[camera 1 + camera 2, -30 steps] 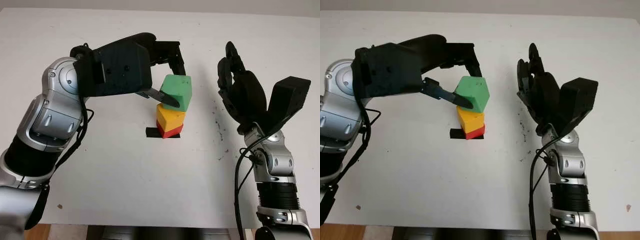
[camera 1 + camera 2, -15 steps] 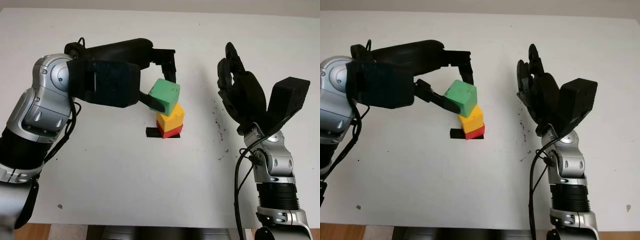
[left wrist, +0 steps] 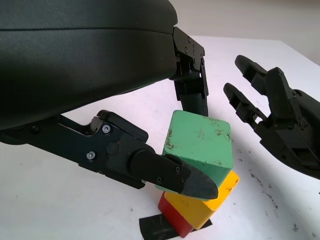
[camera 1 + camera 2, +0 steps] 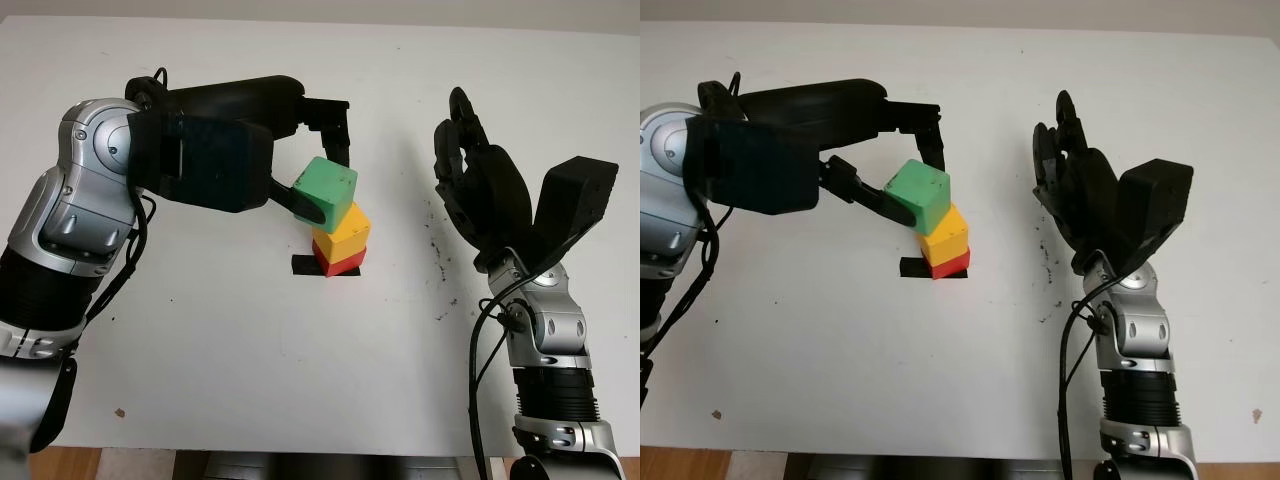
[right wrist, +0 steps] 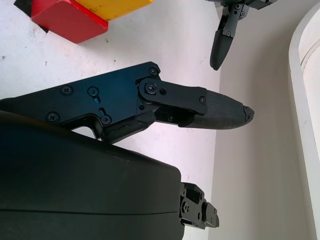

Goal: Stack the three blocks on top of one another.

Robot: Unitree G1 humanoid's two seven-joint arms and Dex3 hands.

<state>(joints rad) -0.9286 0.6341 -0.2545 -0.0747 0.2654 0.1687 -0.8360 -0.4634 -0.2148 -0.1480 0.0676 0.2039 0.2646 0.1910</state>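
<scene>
Green block (image 4: 328, 190): lowered onto stack since a second ago, tilted.
Left hand (image 4: 318, 170) grips it on yellow block (image 4: 343, 238), over red block (image 4: 340, 264), mid-table; right hand (image 4: 475, 185) open beside, unmoved.

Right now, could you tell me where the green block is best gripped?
By its two opposite side faces, coming from the left, as the left hand does: fingers pinch the green block, leaving its underside free to seat on the yellow block.

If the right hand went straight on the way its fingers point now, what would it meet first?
Probably nothing: the open right hand points away from the robot over bare table, beside the stack, though depth is unclear.
</scene>
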